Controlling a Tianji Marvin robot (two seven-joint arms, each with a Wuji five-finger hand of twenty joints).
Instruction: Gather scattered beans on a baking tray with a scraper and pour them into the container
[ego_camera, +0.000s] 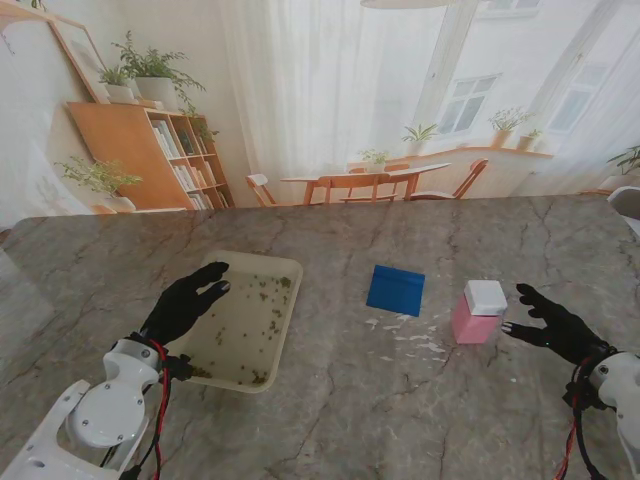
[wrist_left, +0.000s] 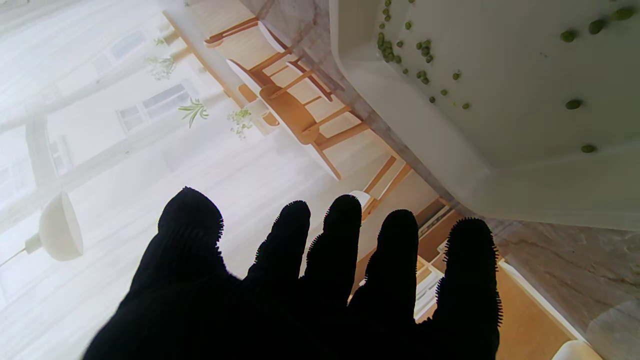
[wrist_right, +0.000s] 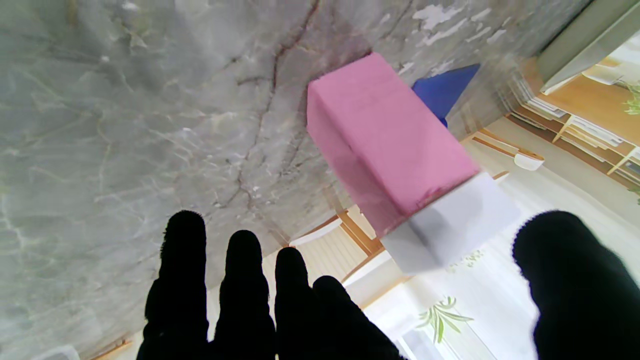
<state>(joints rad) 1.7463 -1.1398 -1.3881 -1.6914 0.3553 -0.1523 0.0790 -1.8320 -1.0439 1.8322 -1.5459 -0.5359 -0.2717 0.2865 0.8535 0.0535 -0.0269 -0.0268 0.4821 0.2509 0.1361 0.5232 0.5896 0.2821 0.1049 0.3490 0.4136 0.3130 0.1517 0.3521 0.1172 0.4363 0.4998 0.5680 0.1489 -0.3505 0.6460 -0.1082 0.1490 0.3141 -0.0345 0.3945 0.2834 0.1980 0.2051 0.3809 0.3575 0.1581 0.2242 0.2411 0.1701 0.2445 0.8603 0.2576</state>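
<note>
Fingers: both hands spread and holding nothing.
Left hand (ego_camera: 188, 303): hovers over the near left edge of the baking tray (ego_camera: 290, 270), fingers (wrist_left: 335, 240) apart.
Right hand (ego_camera: 548, 322): just right of the container (ego_camera: 477, 313), not touching it; thumb (wrist_right: 570, 270) held wide.
Beans (ego_camera: 268, 318): scattered across the tray floor.
Scraper (ego_camera: 396, 290): blue, flat on the table (ego_camera: 400, 400) between tray and container.
Container: pink with white top, upright.

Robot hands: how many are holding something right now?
0. The left hand hovers open over the baking tray; the right hand is open beside the pink container.
</note>
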